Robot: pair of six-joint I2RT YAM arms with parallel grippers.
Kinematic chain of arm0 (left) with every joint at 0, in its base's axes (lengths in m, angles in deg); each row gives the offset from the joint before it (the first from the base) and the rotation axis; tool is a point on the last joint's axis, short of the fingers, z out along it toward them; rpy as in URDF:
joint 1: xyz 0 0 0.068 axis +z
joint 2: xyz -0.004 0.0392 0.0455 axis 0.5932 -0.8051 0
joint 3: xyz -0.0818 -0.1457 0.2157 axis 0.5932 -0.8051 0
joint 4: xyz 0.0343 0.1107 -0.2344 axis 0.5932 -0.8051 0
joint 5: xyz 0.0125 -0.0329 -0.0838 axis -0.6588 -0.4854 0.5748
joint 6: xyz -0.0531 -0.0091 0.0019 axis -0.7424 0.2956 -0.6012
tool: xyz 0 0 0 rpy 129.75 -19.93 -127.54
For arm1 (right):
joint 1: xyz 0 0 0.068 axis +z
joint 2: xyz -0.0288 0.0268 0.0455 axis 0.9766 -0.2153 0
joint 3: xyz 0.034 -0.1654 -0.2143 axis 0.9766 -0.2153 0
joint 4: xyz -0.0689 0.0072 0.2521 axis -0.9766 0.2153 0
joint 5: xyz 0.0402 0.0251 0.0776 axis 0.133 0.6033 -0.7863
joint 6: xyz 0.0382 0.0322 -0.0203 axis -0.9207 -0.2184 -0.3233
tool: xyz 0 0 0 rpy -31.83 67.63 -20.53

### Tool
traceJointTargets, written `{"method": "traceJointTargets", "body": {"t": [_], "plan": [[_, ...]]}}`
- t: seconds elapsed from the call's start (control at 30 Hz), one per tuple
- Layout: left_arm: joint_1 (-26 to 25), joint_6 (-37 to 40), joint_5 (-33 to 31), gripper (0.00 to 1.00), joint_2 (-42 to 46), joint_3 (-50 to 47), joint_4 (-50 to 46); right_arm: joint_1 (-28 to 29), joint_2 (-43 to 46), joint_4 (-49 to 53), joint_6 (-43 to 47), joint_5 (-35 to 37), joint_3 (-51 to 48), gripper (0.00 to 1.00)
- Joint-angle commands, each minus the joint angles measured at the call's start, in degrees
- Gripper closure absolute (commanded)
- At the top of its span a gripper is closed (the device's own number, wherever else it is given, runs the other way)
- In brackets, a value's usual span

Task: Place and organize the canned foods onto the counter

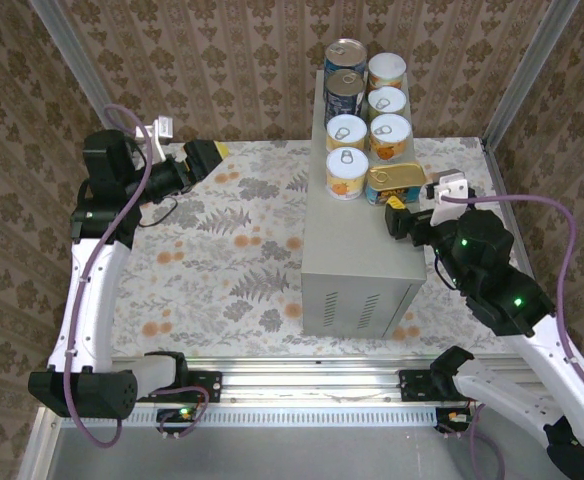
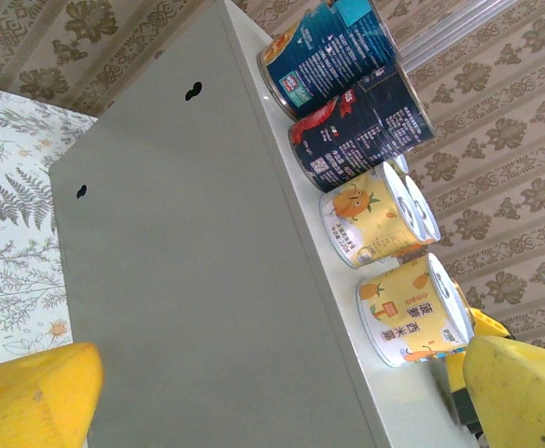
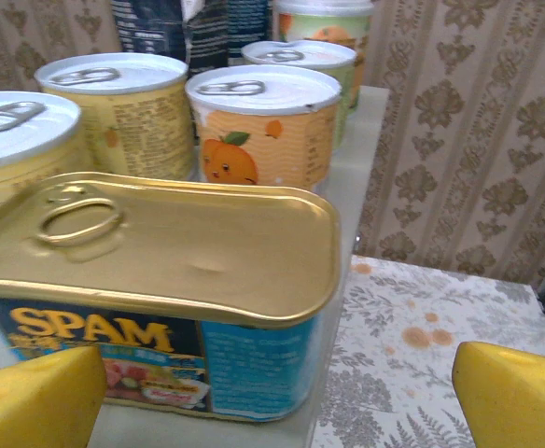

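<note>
The counter (image 1: 357, 245) is a tall grey-beige box in mid-table. On its top stand two blue cans (image 1: 345, 75) at the far end, several short yellow cans with white pull-tab lids (image 1: 388, 135) and a flat gold-topped blue Spam tin (image 1: 397, 183) nearest me. My right gripper (image 1: 412, 207) hovers open just in front of the Spam tin (image 3: 160, 280), its yellow fingers (image 3: 520, 397) wide apart and touching nothing. My left gripper (image 1: 205, 158) hangs open left of the counter (image 2: 188, 280), facing its side wall. From there the blue cans (image 2: 347, 84) and yellow cans (image 2: 412, 322) are seen side-on.
Floral-patterned floor (image 1: 212, 250) surrounds the box, with free room on its left and only a thin strip in front. Patterned walls and metal frame posts (image 1: 517, 70) close in the back and sides. A purple cable (image 1: 562, 240) loops off the right arm.
</note>
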Motion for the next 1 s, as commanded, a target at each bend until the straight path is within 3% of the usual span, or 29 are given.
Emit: {"method": "traceJointTargets", "body": {"t": [0.0,0.4,0.67,0.8,0.97], "plan": [[-0.2,1.8,-0.1,0.0,0.0,0.8,0.8,-0.2,1.6,-0.2,3.1,-3.7,2.6,0.02],[-0.4,2.8,0.5,0.0,0.4,0.0,0.6,-0.2,0.5,4.9,0.2,-2.9,10.9,0.0],[-0.4,3.9,0.1,0.0,1.3,-0.9,-0.5,-0.2,-2.2,4.6,-0.6,-4.6,11.2,0.0],[-0.4,4.0,0.0,0.0,1.4,-1.4,-0.6,-0.2,-1.3,4.9,0.6,-13.0,9.5,0.04],[-0.4,3.3,0.3,0.0,1.4,-2.4,1.0,-0.1,0.0,6.0,3.5,-22.9,6.6,0.2]]}}
